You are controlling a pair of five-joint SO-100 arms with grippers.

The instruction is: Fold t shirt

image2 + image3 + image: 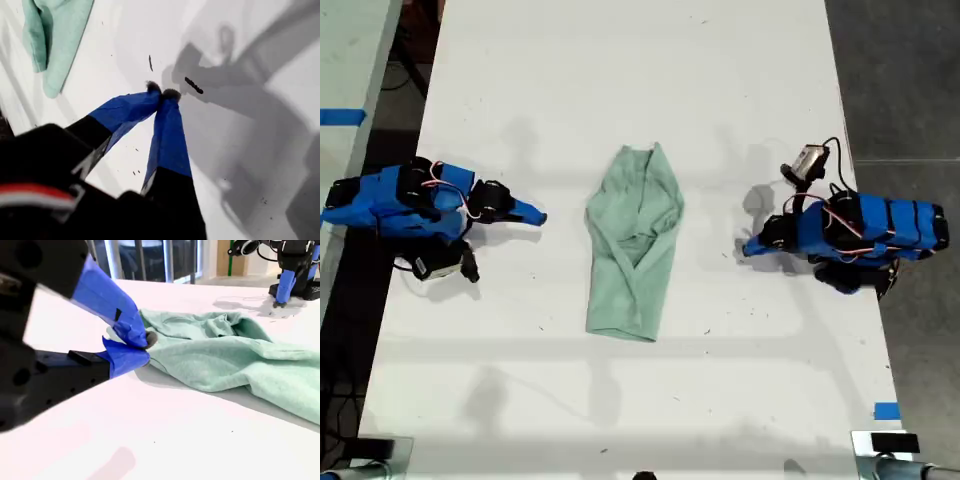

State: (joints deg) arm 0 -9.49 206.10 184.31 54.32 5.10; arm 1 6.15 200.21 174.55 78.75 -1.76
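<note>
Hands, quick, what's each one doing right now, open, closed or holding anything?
My first hand: closed, empty, above bare table, apart from the t shirt.
My second hand: closed, holding nothing; t shirt lies just beyond its tips.

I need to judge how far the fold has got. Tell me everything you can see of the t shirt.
The t shirt is pale mint-green, soft, plain, wrinkled fabric. It lies flat on the white table as a long narrow bundle, its sides folded inward and overlapping, tapering to a point at the exterior view's far end and squarer at the near end. It sits between the two arms. Neither my first gripper nor my second gripper holds it; both are shut.
</note>
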